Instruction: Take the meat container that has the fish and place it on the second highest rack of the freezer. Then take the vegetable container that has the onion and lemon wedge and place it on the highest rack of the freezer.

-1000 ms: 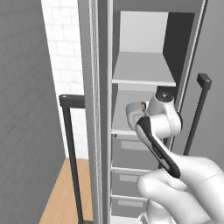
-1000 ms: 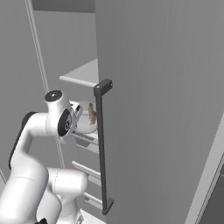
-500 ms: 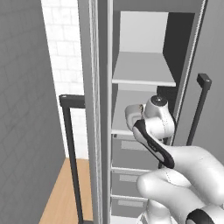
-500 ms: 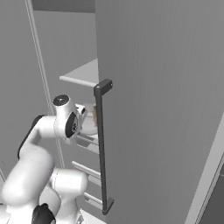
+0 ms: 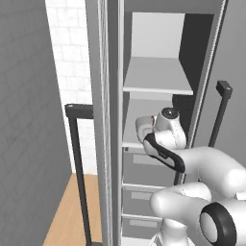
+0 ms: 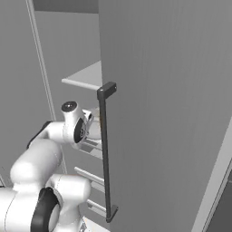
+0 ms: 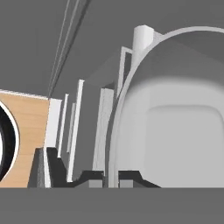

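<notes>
Pincer [image 7: 110, 178] fingertips were clenched on the thin rim of a pale grey, translucent rounded container [image 7: 175, 127], seen edge-on in the hand view, its contents not discernible. From the left base view the white arm's wrist [image 5: 161, 129] reached into the tall narrow grey freezer [image 5: 158, 43] at the lower of its two open light-grey shelves [image 5: 137, 122], below the highest flat light-grey rack [image 5: 156, 77]. On the right, the closed grey door [image 6: 167, 108] beside the open freezer carried a long dark vertical bar handle [image 6: 105, 149], with grey drawers [image 5: 144, 166] below the shelves.
</notes>
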